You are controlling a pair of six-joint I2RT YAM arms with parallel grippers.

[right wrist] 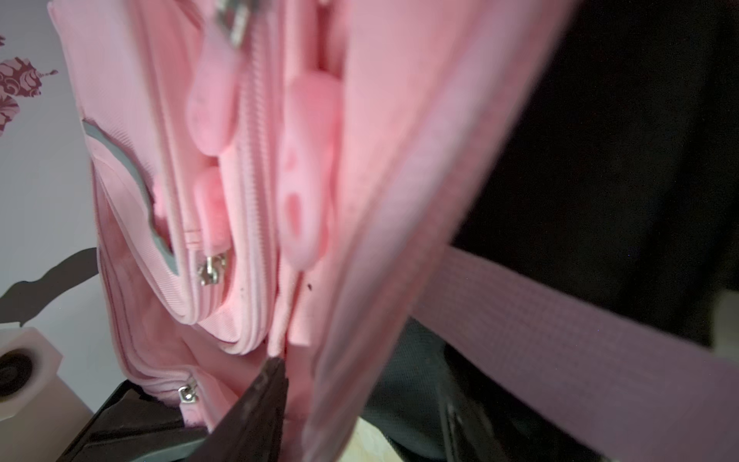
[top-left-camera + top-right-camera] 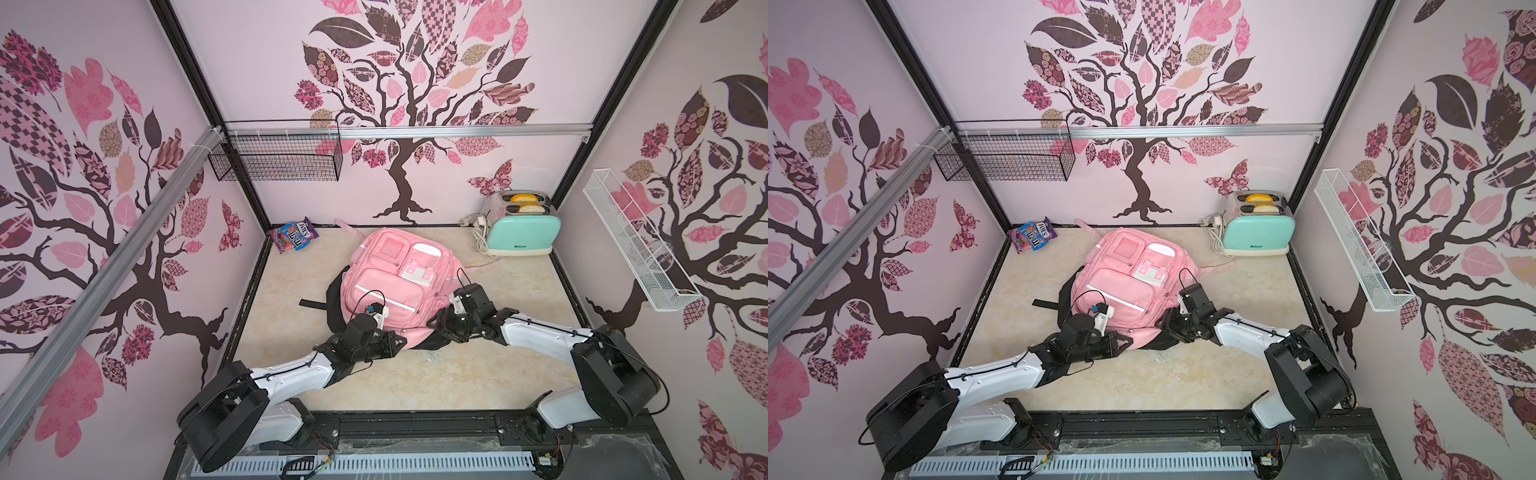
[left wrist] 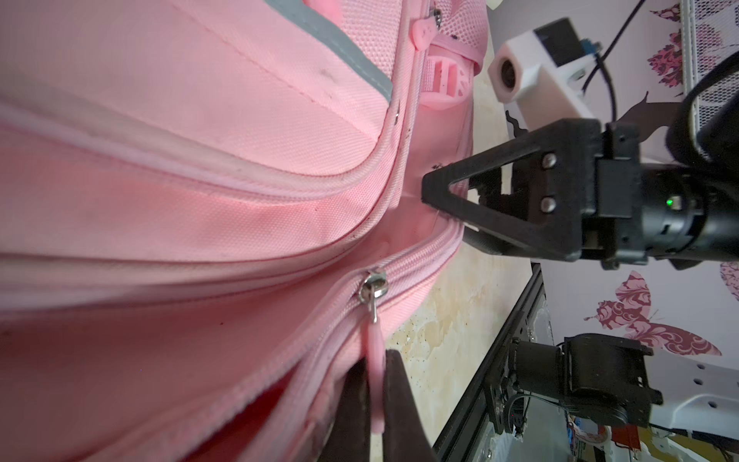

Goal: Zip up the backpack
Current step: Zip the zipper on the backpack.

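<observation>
Now | left gripper (image 3: 376, 360): at backpack (image 2: 386, 270) near edge, clenched on zip pull (image 3: 374, 340) | right gripper (image 3: 447, 214): same edge, released, jaws astride it | backpack: front-up, toaster (image 2: 521, 228) well beyond | risk: edge unbraced, cloth may bunch, slider (image 3: 372, 285) jam, zip pull slip free

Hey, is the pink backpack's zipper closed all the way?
Partly open. The slider sits partway along; beyond it the backpack gapes, showing its inside.

2 white-shelled arms (image 2: 291, 370) with black joints (image 2: 611, 370), thin black cables (image 2: 360, 297), silver screws (image 3: 548, 161).
</observation>
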